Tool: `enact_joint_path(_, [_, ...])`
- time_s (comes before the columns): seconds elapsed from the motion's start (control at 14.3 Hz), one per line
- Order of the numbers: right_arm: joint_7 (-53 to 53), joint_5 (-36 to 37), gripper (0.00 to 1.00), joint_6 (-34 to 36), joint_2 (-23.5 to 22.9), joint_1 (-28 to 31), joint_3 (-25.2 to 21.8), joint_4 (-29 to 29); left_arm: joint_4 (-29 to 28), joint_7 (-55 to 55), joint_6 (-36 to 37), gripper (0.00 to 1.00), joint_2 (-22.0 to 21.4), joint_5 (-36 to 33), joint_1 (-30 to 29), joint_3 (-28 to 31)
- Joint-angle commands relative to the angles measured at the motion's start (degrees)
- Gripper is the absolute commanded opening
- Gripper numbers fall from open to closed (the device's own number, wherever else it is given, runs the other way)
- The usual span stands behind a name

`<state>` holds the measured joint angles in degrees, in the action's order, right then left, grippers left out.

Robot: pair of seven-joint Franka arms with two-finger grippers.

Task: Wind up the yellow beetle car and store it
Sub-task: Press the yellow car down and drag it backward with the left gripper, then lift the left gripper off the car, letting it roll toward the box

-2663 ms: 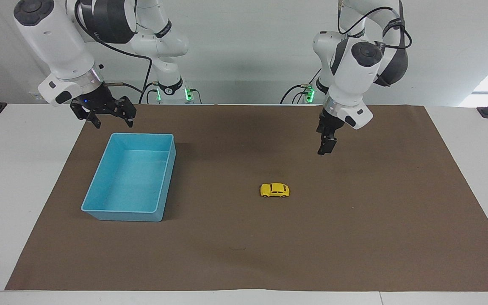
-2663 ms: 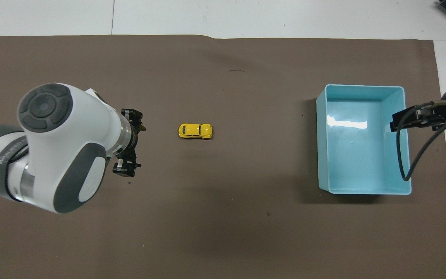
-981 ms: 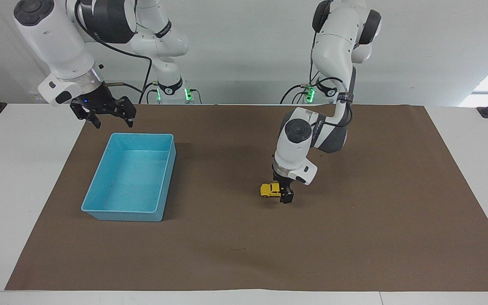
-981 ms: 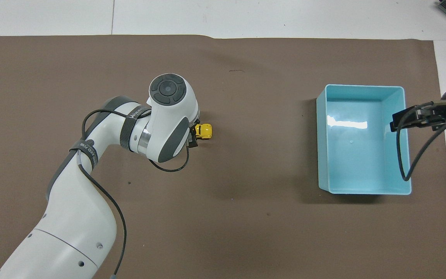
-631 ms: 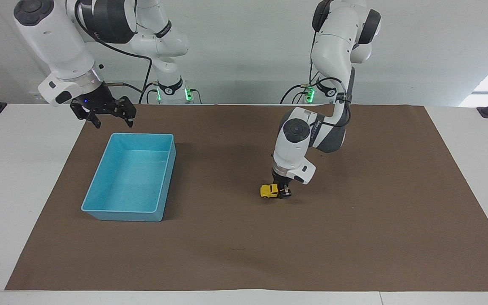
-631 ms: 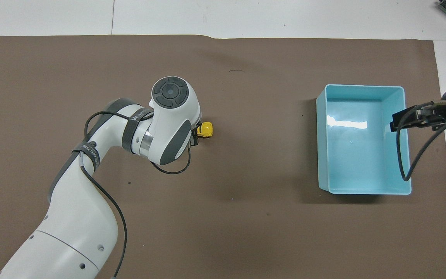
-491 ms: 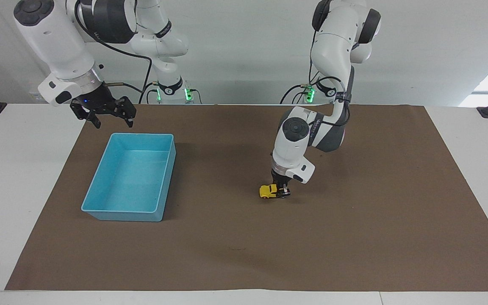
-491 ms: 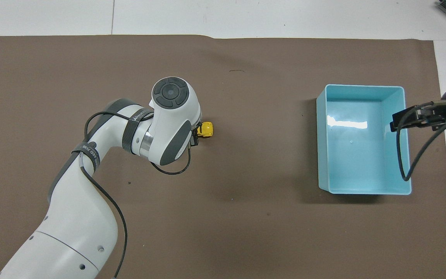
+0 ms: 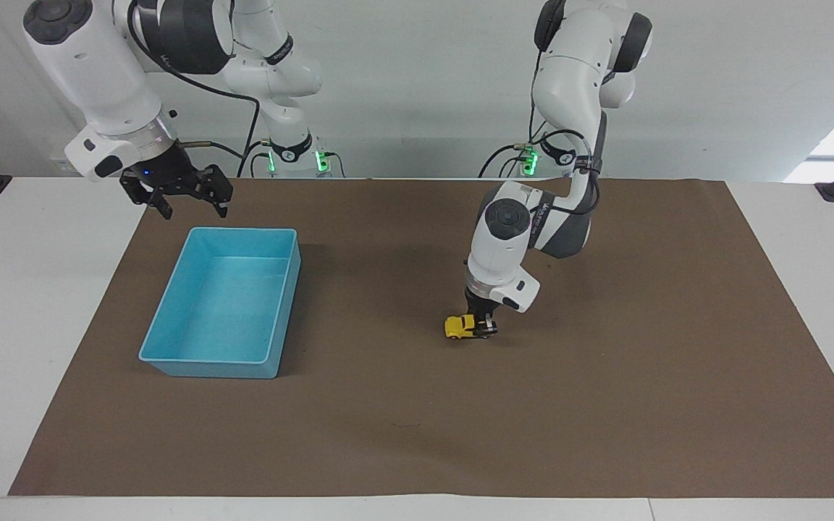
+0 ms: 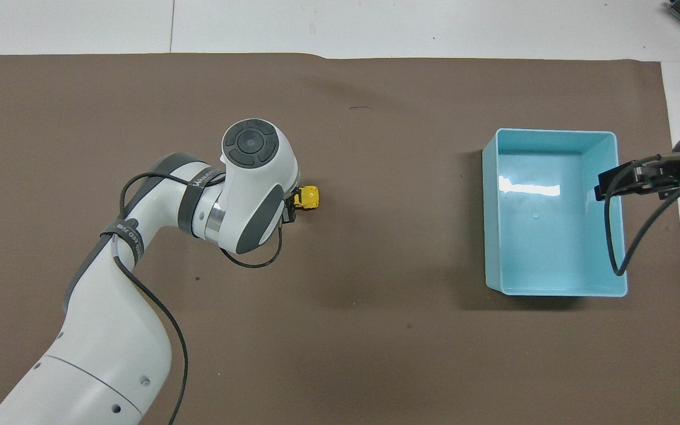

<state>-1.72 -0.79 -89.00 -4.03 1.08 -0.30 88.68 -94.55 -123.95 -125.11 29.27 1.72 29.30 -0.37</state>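
Note:
The yellow beetle car [image 9: 457, 327] sits on the brown mat near the table's middle; it also shows in the overhead view [image 10: 308, 196]. My left gripper [image 9: 484, 327] points straight down and is shut on the end of the car toward the left arm's end of the table. Its wrist hides most of the car from above, where only the gripper's edge [image 10: 290, 208] shows. My right gripper [image 9: 184, 200] is open and empty, and it waits in the air over the side of the blue bin [image 9: 207, 367] toward the right arm's end of the table.
The blue bin [image 10: 552, 133] is empty and stands toward the right arm's end of the table, well apart from the car. The brown mat [image 9: 605, 405] covers most of the white table. A cable hangs from the right wrist over the bin [image 10: 611, 248].
My left arm came down over the car and its fingers shut on it. In the last half second the car slid slightly toward the left arm's end. The right arm has not moved.

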Motion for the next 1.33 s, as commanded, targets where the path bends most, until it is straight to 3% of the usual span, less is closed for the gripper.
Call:
enact_joint_path(0.0, [0.2,-0.3,1.0,-0.6,1.0,0.3,0.3,0.9,-6.3,5.0,-3.7,0.11,-0.5,-0.7,-3.5,0.3])
enact_joint_path(0.7, [0.2,-0.3,1.0,-0.5,1.0,0.3,0.3,0.9,-10.7,14.5,-6.6,0.16,-1.7,-0.7,-10.9,0.5])
enact_joint_path(0.91, [0.2,-0.3,1.0,-0.5,1.0,0.3,0.3,0.9,-10.7,14.6,-6.6,0.23,-1.7,-0.7,-10.9,0.5])
enact_joint_path(0.98, [0.1,-0.3,1.0,-0.5,1.0,0.3,0.3,0.9,-10.6,14.5,-6.4,0.33,-1.7,-0.7,-10.9,0.6])
enact_joint_path(1.05, [0.2,-0.3,1.0,-0.5,1.0,0.3,0.3,0.9,-9.8,14.4,-5.9,0.8,-1.6,-0.8,-10.9,0.6])
enact_joint_path(1.12, [0.1,-0.3,1.0,-0.5,1.0,0.3,0.3,0.9,-8.6,15.0,-5.0,1.0,-1.7,-0.8,-10.8,0.6])
enact_joint_path(1.26, [0.2,-0.3,1.0,-0.5,1.0,0.3,0.3,0.9,-6.4,15.1,-1.8,1.0,-2.2,-0.8,-10.7,0.5])
